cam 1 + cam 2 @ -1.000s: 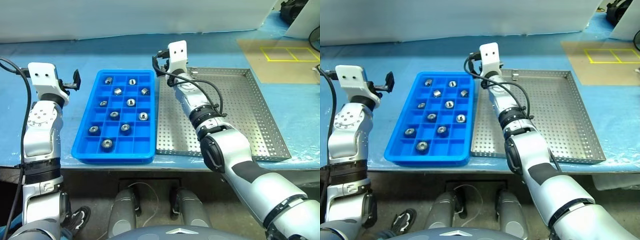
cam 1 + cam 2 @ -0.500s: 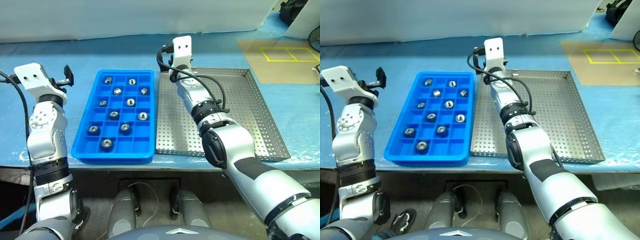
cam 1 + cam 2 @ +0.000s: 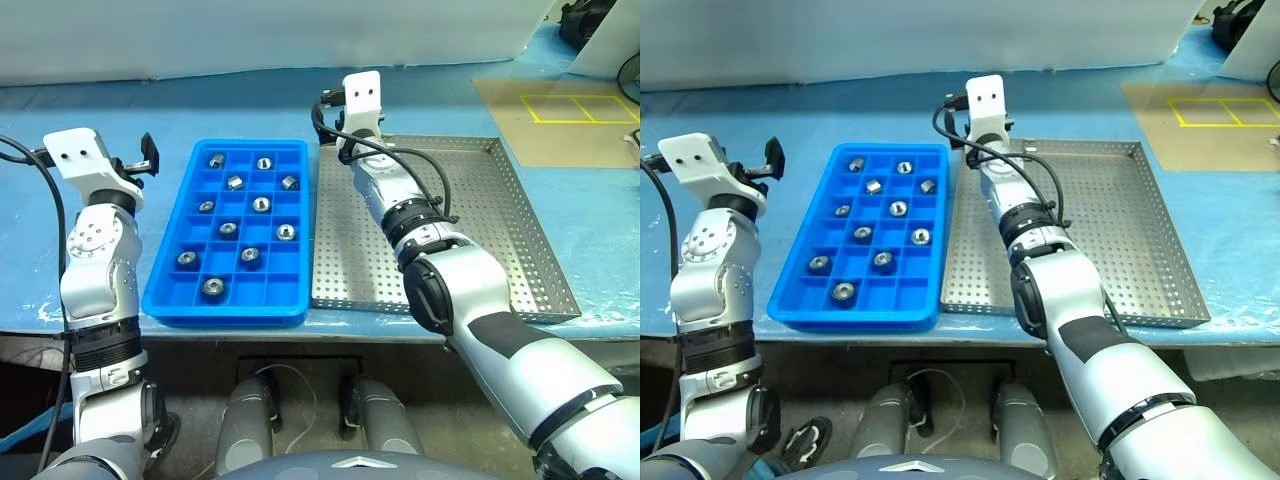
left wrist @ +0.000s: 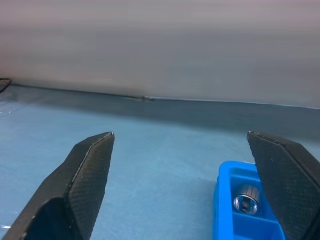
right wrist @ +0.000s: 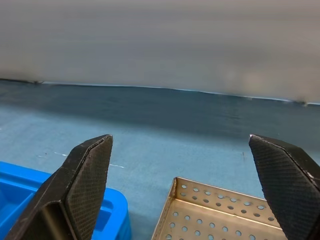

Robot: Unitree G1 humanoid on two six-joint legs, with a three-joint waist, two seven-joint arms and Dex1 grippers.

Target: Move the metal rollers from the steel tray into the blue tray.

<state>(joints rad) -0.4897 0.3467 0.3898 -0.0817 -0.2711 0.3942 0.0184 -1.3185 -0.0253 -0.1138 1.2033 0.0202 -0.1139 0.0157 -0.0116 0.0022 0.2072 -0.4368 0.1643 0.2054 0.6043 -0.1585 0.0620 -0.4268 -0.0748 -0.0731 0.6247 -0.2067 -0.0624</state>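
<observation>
Blue sheeting covers the counter [image 3: 250,110], with a pale wall along its far edge and a tan patch marked with yellow tape at the far right. On it, the blue tray [image 3: 170,285] lies to the left and the steel tray [image 3: 500,215] just beside it on the right, their long sides almost touching. Eleven metal rollers [image 3: 228,229] sit in separate compartments of the blue tray, scattered from its far end to its near end. No roller can be seen on the visible part of the steel tray's perforated floor, some of which is covered by the right arm.

At the far left corner of the steel tray, the right gripper [image 5: 185,185] is raised with its fingers spread wide, holding nothing. Left of the blue tray's far end, the left gripper [image 4: 187,187] is also raised, wide open and empty; one roller in a far corner compartment shows between its fingers.
</observation>
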